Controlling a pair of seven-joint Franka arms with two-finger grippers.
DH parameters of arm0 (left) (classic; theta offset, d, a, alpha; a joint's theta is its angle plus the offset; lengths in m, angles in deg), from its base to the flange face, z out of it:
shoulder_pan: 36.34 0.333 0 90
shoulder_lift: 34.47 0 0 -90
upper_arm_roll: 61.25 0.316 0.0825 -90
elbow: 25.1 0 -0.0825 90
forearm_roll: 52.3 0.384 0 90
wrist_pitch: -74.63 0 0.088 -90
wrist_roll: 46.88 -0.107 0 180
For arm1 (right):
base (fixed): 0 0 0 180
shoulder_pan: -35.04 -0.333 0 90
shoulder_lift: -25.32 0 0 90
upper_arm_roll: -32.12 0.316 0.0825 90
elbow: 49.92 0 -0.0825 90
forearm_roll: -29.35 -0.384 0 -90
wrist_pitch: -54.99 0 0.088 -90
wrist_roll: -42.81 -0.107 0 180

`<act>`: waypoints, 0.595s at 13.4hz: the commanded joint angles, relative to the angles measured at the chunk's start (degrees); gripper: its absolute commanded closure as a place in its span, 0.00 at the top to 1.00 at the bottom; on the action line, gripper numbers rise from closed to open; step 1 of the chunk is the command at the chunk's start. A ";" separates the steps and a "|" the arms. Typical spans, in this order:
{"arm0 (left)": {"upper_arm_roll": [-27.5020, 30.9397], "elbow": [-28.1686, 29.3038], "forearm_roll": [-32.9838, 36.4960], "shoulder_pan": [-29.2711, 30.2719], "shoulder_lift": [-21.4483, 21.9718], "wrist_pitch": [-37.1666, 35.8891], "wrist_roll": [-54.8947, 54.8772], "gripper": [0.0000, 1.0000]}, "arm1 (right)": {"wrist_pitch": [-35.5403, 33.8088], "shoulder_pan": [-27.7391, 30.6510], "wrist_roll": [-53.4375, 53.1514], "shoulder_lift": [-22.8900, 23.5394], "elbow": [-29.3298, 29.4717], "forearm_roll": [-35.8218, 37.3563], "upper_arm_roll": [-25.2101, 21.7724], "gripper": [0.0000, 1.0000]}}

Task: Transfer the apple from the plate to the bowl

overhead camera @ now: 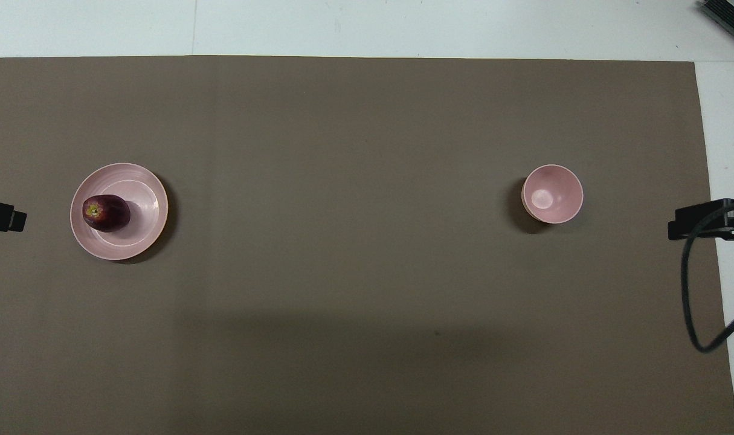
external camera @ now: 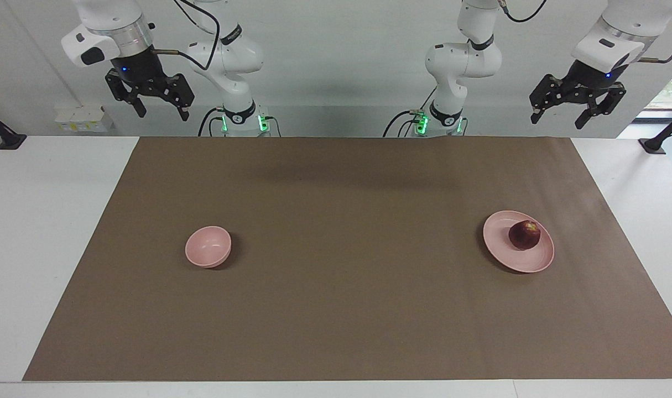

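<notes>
The dark red apple (external camera: pixel 524 235) (overhead camera: pixel 106 212) lies on the pale pink plate (external camera: pixel 504 249) (overhead camera: pixel 143 199) toward the left arm's end of the table. The small pink bowl (external camera: pixel 208 246) (overhead camera: pixel 552 194) stands empty toward the right arm's end, about as far from the robots as the plate. My left gripper (external camera: pixel 558 116) is open and empty, raised high near its base end of the table; only its tip shows in the overhead view (overhead camera: pixel 4 216). My right gripper (external camera: pixel 162 111) is open and empty, raised high at its own end; its tip shows in the overhead view (overhead camera: pixel 702 220).
A brown mat (external camera: pixel 336 221) (overhead camera: pixel 354 302) covers most of the white table. A black cable (overhead camera: pixel 693 290) hangs by the right gripper. Small white boxes (external camera: pixel 84 118) sit at the table's edge near the right arm.
</notes>
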 commanded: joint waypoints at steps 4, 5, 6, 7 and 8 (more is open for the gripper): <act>0.15 0.95 0.44 -0.23 1.19 -0.12 0.04 1.00 | 2.05 0.54 1.37 -0.74 -1.88 -2.48 0.45 1.00; 0.15 0.95 0.44 -0.23 1.19 -0.03 0.04 1.00 | 2.40 0.45 1.45 -0.74 -1.88 -2.57 0.45 1.00; 0.15 0.95 0.44 -0.23 1.19 -0.12 0.21 1.00 | 2.49 0.28 1.37 -0.65 -2.23 -2.57 0.45 1.00; 0.15 0.95 0.44 -0.23 1.19 -0.29 0.13 1.00 | 3.62 0.10 1.45 -0.65 -2.75 -2.57 0.45 1.00; 0.15 1.03 0.44 -0.23 1.19 -0.38 0.21 1.00 | 5.03 0.01 1.37 -0.65 -3.02 -2.65 0.62 1.00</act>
